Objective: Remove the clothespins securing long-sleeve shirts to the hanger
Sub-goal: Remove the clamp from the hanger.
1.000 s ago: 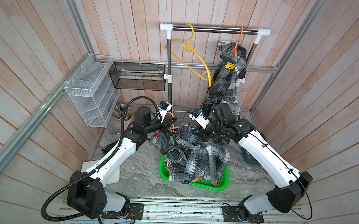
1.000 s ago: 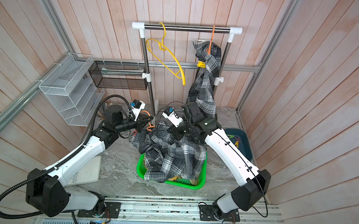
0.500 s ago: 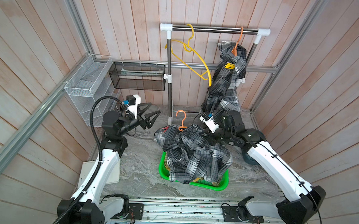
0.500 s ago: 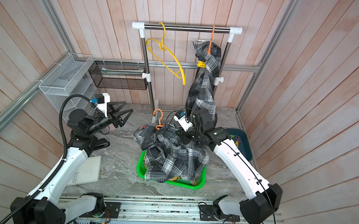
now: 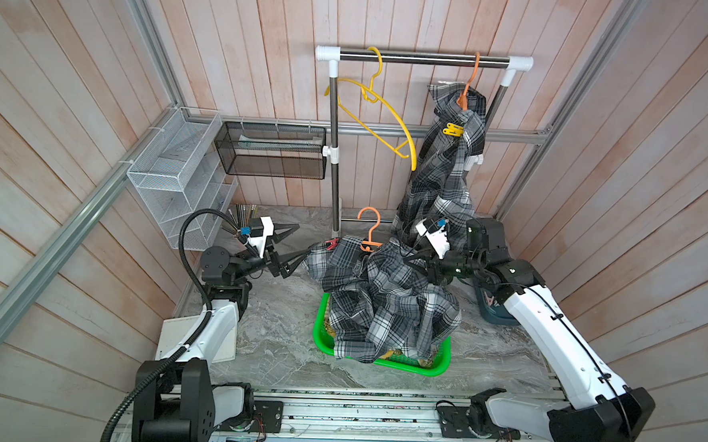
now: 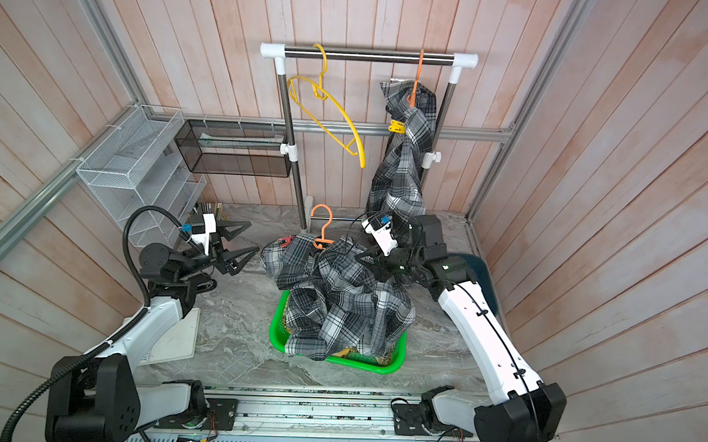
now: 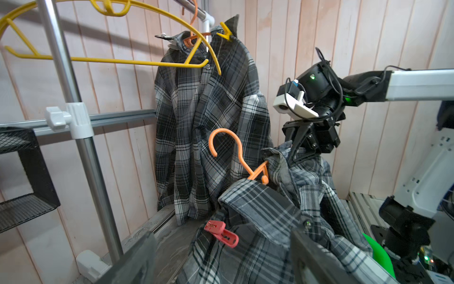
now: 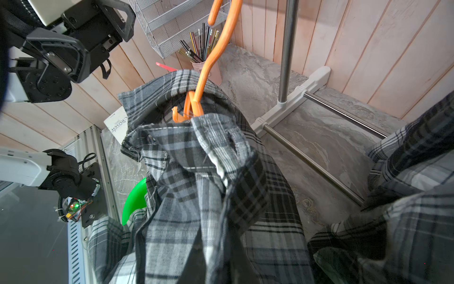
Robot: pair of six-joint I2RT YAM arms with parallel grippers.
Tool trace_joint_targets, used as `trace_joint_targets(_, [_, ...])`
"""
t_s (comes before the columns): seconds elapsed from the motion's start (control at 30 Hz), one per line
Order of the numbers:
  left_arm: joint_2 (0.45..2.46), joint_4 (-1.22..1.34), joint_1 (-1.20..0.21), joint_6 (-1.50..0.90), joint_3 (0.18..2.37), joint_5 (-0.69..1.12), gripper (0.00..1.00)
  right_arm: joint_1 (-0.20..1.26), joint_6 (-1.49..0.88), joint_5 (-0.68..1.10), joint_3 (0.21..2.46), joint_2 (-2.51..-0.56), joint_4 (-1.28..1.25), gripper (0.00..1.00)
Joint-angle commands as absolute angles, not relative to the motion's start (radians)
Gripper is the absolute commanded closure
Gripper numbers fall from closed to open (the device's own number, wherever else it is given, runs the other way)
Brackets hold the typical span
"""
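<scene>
A grey plaid long-sleeve shirt (image 5: pixel 381 298) on an orange hanger (image 5: pixel 369 227) hangs bunched over the green basket (image 5: pixel 403 362). My right gripper (image 5: pixel 415 258) is shut on its cloth; the jaws are buried in cloth in the right wrist view. A red-pink clothespin (image 5: pixel 331 243) (image 7: pixel 221 233) is clipped on the shoulder nearest my left gripper (image 5: pixel 301 244), which is open, empty and just short of it. A second grey plaid shirt (image 5: pixel 442 172) hangs from the rail on another orange hanger (image 5: pixel 470 82), with a yellow clothespin (image 5: pixel 453 128) on it.
An empty yellow hanger (image 5: pixel 375 106) hangs on the rail (image 5: pixel 419 58); the rack pole (image 5: pixel 335 188) stands just behind the held shirt. A white wire shelf (image 5: pixel 172 171), a black mesh basket (image 5: pixel 272 155) and a pen cup (image 8: pixel 208 68) are at the left. A dark bin (image 5: pixel 493 308) sits under the right arm.
My left gripper opened and pulled away from the shirt's collar to the left, then came back toward the red-pink clothespin. The right arm shifted slightly right with the shirt.
</scene>
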State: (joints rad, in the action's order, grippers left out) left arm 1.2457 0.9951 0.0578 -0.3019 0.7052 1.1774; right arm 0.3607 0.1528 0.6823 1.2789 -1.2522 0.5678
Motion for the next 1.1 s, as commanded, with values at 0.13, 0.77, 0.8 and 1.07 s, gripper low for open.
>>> trace_joint_targets(0.13, [1.260, 1.087, 0.061, -0.084, 0.680, 1.276, 0.20, 0.349, 0.182, 0.820, 1.285, -1.245, 0.539, 1.00])
trace_joint_targets(0.77, [1.374, 1.276, 0.020, -0.114, 0.718, 1.417, 0.46, 0.350, 0.211, 0.903, 1.314, -1.279, 0.574, 1.00])
trace_joint_targets(0.8, [1.374, 1.267, 0.014, -0.103, 0.717, 1.416, 0.46, 0.349, 0.211, 0.905, 1.315, -1.281, 0.573, 1.00])
trace_joint_targets(1.07, [1.351, 1.094, -0.015, 0.105, 0.710, 1.336, 0.50, 0.352, 0.210, 0.914, 1.316, -1.284, 0.568, 1.00])
